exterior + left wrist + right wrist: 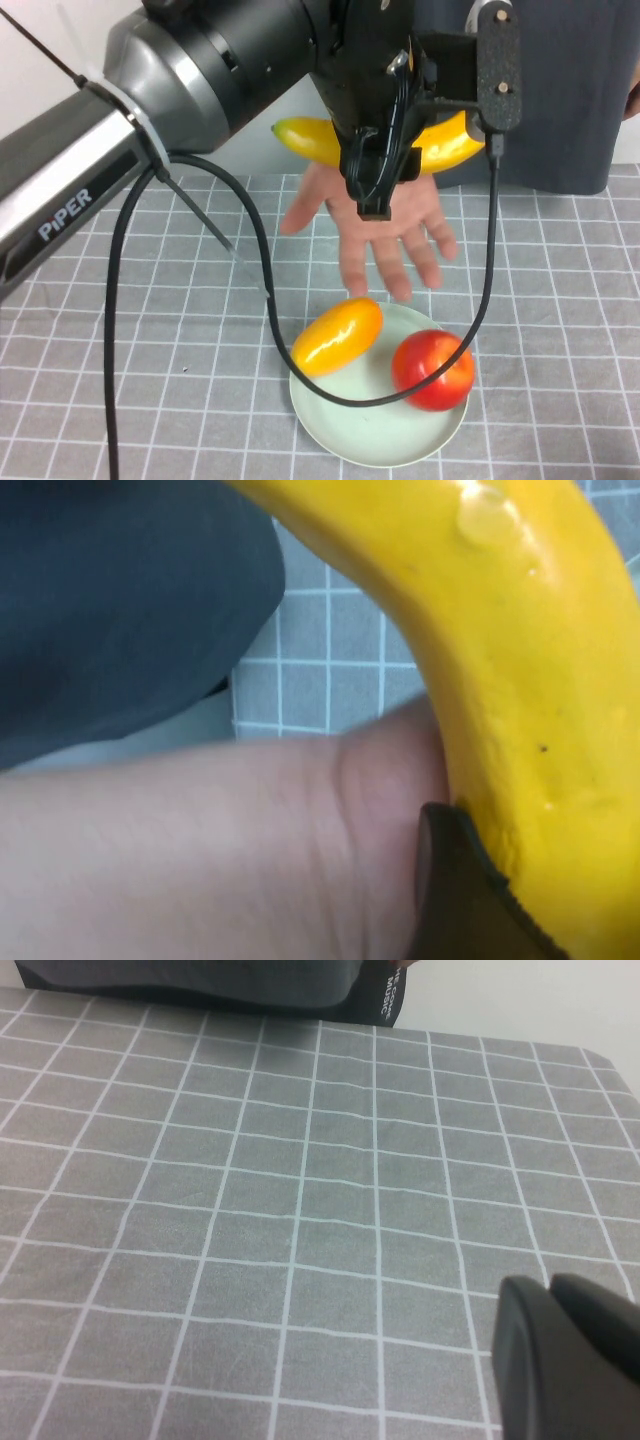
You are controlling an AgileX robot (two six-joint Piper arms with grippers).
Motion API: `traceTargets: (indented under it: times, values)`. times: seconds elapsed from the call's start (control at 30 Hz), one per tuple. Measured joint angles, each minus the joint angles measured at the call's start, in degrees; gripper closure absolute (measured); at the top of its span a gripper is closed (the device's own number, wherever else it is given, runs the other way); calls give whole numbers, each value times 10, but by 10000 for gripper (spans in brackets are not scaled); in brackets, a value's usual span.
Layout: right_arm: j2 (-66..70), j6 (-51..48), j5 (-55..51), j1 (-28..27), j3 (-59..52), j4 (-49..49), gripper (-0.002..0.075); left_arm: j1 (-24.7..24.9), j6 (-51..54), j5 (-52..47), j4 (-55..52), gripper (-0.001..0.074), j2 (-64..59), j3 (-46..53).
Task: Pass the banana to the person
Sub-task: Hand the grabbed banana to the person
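My left gripper (376, 168) is shut on the banana (300, 138), gripping it near its middle and holding it in the air. The banana's two yellow ends stick out on either side of the wrist. The person (560, 90) stands at the far side of the table, with an open hand (385, 238) palm up just below the banana. In the left wrist view the banana (520, 660) lies against one dark finger (465, 900), with the person's hand (200, 850) close beside it. My right gripper (552, 1290) is shut and empty, low over the tablecloth.
A pale green plate (380, 435) sits near the front of the table below the hand. It holds an orange-yellow oval fruit (337, 335) and a red round fruit (432, 370). The left arm's black cable (270, 300) hangs over the plate. The grey checked tablecloth (250, 1210) covers the table.
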State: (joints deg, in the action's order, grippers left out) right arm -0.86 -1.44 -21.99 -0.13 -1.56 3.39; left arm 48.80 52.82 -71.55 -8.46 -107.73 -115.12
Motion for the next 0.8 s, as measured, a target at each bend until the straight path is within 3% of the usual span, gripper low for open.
traceTargets:
  times: [0.27,0.67,0.73,0.8]
  values:
    - [0,0,0,0,0,0,735,-1,-83,0,-6,451,0,-2]
    - [0,0,0,0,0,0,735,-3,-95,4,1,451,0,13]
    - [0,0,0,0,0,0,735,-3,-95,4,-1,419,0,13]
    - [0,0,0,0,0,0,735,-3,-99,3,-1,323,0,13]
